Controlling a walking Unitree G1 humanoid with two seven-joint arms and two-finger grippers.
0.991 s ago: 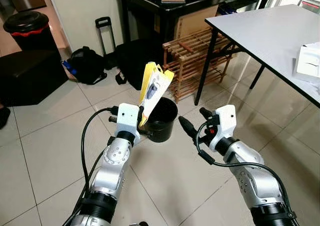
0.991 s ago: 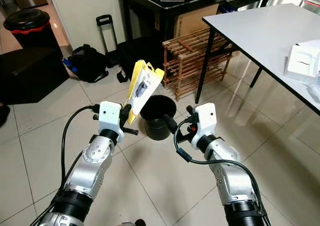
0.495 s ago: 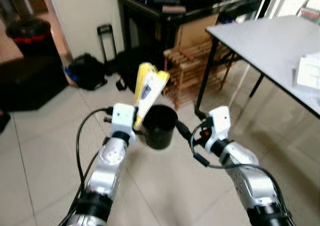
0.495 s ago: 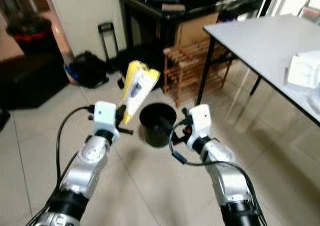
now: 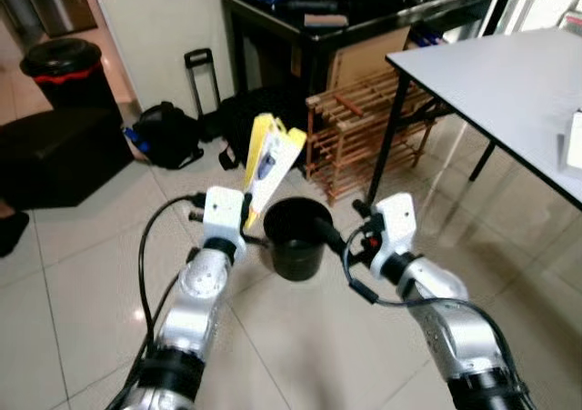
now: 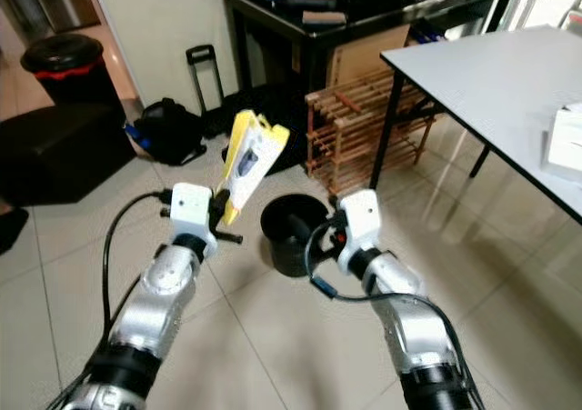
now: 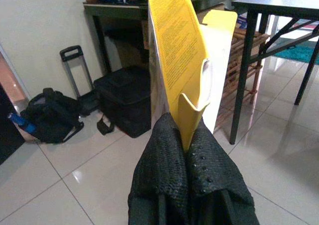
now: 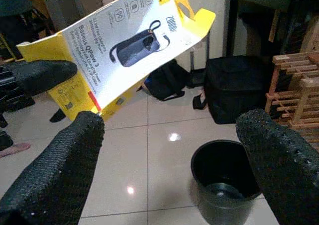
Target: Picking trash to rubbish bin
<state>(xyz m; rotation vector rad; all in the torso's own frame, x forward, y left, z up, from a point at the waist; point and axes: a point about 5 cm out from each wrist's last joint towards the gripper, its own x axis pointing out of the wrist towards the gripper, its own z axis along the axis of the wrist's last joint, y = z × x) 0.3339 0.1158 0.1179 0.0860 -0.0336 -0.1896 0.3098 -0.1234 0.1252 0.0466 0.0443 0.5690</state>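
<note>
On the tiled floor (image 5: 82,274) I see a black bin (image 5: 296,238). My left gripper (image 5: 248,217) pinches yellow packaging (image 5: 270,160) beside it; my right gripper (image 5: 341,231) is spread wide, empty.

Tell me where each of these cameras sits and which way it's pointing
Left and right eye views: on the head, looking forward and down at both silver arms and the black bin.
Left wrist view: along the left gripper, shut on the yellow package.
Right wrist view: along the open right gripper toward package and bin.
Shared: the package, wooden rack and black bag.
</note>
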